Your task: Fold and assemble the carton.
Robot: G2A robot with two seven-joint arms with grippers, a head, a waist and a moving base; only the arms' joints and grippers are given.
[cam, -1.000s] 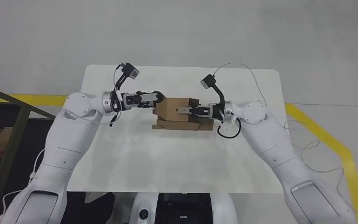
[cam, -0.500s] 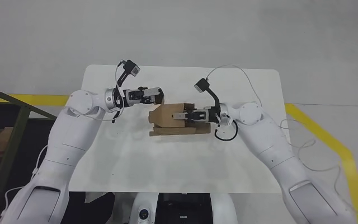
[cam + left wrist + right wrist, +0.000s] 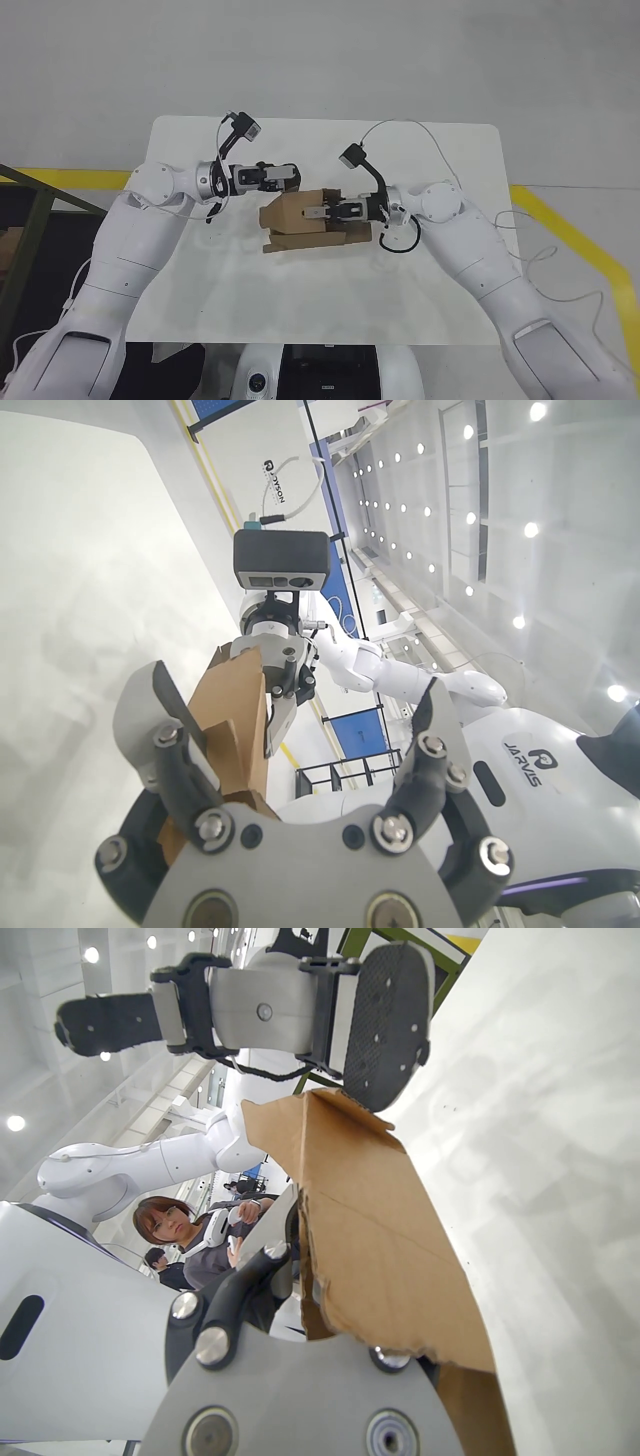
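clamping the carton (image 3: 292, 222), the right end effector (image 3: 318, 212).

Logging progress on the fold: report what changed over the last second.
The right gripper, shut on the carton, dragged it toward the robot and leftward across the table, turning it slightly. The left gripper stayed open at the carton's far edge.

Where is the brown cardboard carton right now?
In the top view the brown cardboard carton sits near the middle of the white table, clamped by the right gripper, with the open left gripper at its far edge.
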